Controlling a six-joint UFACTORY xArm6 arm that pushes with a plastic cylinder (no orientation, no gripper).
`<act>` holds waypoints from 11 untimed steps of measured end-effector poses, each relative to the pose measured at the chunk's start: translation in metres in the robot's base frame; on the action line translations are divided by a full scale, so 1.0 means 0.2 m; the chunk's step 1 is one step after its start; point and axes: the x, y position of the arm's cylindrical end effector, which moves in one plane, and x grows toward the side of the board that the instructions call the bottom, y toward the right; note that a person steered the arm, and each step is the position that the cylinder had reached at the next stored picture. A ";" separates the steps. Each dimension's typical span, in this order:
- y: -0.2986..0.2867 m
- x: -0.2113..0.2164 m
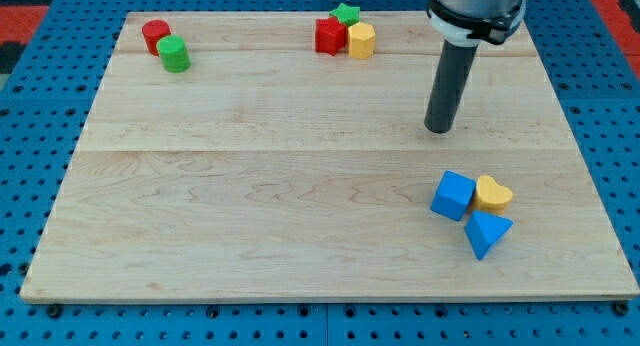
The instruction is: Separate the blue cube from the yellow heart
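The blue cube [453, 195] lies at the view's lower right of the wooden board [250, 206]. The yellow heart [492, 193] touches its right side. A blue triangular block [487, 232] sits just below both, touching them. My tip [438, 129] rests on the board above the blue cube, a short gap away, touching no block.
A red cylinder [155, 35] and a green cylinder [174, 54] sit at the top left. A red block [329, 36], a green star [347, 14] and a yellow hexagonal block [361, 40] cluster at the top middle. The board lies on a blue pegboard [30, 136].
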 end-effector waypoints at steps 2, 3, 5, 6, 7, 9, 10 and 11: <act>0.58 0.46; 0.49 0.56; -0.02 0.53; -0.22 0.52; -0.34 0.52; -0.35 0.52; -0.35 0.53; -0.38 0.52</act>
